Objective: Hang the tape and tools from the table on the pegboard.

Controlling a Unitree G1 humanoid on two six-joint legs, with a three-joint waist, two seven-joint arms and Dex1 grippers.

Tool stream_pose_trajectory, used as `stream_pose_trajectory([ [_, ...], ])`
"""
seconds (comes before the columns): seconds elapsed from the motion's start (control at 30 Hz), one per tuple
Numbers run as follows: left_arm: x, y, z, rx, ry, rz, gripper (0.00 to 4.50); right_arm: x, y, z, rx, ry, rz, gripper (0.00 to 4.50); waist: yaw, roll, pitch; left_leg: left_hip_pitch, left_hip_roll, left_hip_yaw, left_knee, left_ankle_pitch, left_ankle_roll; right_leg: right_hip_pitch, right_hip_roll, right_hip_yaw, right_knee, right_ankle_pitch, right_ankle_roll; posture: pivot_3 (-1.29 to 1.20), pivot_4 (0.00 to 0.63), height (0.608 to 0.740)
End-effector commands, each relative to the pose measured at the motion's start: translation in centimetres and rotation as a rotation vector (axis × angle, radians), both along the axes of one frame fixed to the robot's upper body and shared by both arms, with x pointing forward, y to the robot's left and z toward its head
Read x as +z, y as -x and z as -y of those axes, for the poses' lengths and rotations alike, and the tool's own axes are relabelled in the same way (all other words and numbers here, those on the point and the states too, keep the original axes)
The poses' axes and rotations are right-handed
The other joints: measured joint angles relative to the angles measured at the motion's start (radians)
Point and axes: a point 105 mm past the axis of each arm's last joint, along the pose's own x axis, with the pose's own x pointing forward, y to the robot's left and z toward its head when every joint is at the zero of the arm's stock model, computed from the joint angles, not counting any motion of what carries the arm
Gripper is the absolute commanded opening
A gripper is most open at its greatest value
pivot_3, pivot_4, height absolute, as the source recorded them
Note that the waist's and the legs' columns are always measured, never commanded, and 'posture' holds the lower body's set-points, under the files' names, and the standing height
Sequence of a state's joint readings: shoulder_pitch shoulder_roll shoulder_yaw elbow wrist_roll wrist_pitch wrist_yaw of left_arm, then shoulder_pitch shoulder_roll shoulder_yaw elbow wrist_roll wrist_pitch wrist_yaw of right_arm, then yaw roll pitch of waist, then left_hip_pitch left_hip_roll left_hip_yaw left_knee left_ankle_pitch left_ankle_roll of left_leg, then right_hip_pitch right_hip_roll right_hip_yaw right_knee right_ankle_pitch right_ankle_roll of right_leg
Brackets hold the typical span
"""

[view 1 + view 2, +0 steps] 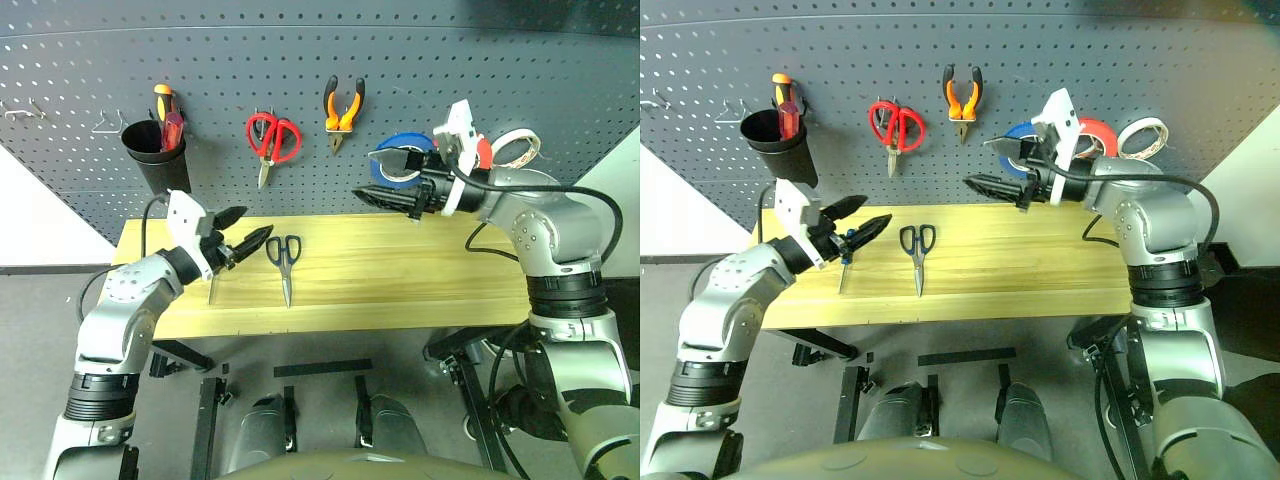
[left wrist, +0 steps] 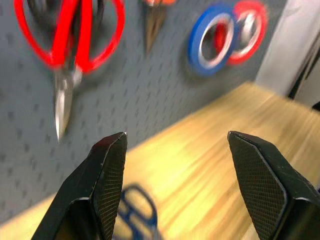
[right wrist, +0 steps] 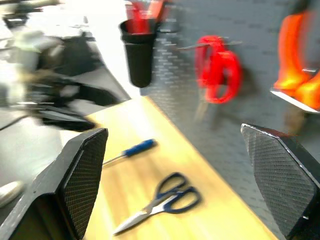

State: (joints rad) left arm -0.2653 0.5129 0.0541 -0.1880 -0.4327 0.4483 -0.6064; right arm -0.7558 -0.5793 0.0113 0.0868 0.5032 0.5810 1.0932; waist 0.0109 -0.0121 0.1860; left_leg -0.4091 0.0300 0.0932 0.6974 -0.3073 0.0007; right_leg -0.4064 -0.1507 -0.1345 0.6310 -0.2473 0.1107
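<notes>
Pegboard (image 1: 500, 60) stood along the desk's far edge, and the blue tape (image 1: 400, 160) already hung on it near the right end, with a red roll (image 1: 1095, 135) and a white roll (image 1: 515, 148) just beside it further right. Orange-and-black pliers (image 1: 343, 108) hung near the middle of the board, red-handled scissors (image 1: 272, 140) to their left, and a black cup (image 1: 153, 152) holding an orange-handled screwdriver (image 1: 165, 112) further left still.

Two of the tools lay on the desk (image 1: 400, 290). Dark-handled scissors (image 1: 285, 262) rested near the middle of the left half, handles toward the far edge and blades toward the near edge. The blue-handled screwdriver (image 3: 131, 151) lay to their left, closer to the left edge, partly hidden in the head views behind the left end effector.

That left end effector (image 1: 245, 232) hung above the left part of the desk, pointing level toward the right, its two fingers spread apart and grasping nothing. The right end effector (image 1: 995, 170) hovered in front of the board by the blue tape, pointing left, its jaws wide apart and released, with nothing between them.
</notes>
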Motion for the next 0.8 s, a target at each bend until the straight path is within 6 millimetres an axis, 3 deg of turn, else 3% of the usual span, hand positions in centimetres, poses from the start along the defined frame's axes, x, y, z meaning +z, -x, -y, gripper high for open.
stream_pose_trajectory([
  [0.03,-2.2,-1.5,0.6,0.116,-0.078,-0.072,3.38,-1.5,0.3,0.6,0.069,0.047,-0.013,4.49,0.002,0.0,0.0,0.0,0.0,0.0,0.0,0.0,0.0,0.0,0.0,0.0,0.0,0.0,0.0,0.04,0.167,0.738],
  [0.37,-5.8,-5.4,2.2,0.416,-0.065,-0.323,3.38,-3.1,0.2,1.6,0.155,0.132,-0.062,4.49,0.0,-0.001,0.016,0.0,0.0,-0.003,0.001,0.0,0.0,0.001,0.0,0.0,0.0,0.0,0.0,0.01,0.256,0.738],
  [0.57,-6.9,-5.6,3.1,0.512,-0.059,-0.434,3.38,-4.1,-0.1,2.1,0.157,0.149,-0.084,4.49,0.0,-0.001,0.062,0.001,0.001,-0.006,0.001,0.0,0.001,0.002,-0.001,0.0,0.0,0.0,0.0,-0.01,0.322,0.738],
  [0.8,-7.2,-5.4,4.1,0.576,-0.071,-0.484,3.38,-3.8,-1.2,2.4,0.136,0.159,-0.072,4.49,0.0,0.0,0.113,0.0,0.001,-0.006,0.002,-0.001,0.002,0.001,-0.002,0.0,0.0,0.0,0.0,-0.02,0.36,0.738],
])
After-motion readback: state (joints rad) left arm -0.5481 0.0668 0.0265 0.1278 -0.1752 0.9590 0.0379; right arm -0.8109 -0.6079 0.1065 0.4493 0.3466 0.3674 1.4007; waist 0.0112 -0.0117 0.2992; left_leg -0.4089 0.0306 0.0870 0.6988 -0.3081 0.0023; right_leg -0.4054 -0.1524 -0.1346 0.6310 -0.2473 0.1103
